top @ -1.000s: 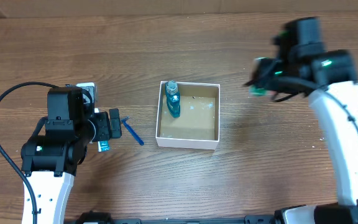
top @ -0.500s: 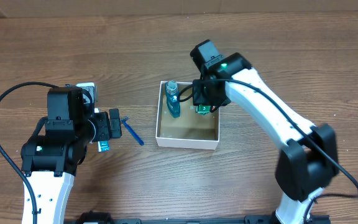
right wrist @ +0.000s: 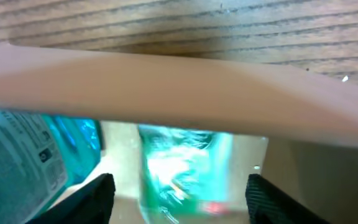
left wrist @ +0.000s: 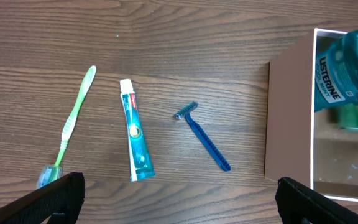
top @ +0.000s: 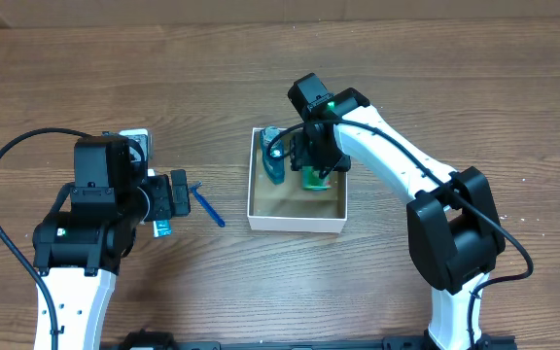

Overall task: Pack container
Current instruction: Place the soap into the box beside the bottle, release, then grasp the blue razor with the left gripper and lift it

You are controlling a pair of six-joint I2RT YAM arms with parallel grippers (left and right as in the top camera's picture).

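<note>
The container, a shallow white-walled box with a brown floor, sits mid-table. A blue Listerine bottle lies inside at its left. My right gripper hangs inside the box with its fingers spread. A blurred green item sits between the fingers with a gap on each side, and it also shows in the overhead view. The box wall crosses the right wrist view. My left gripper is open and empty above the table left of the box.
A blue razor, a toothpaste tube and a green toothbrush lie on the wood left of the container. The razor lies between my left gripper and the box.
My right arm swung from the far right with the green item to over the container, then dropped into it. Its fingers now stand apart from the item. The left arm has not moved.
</note>
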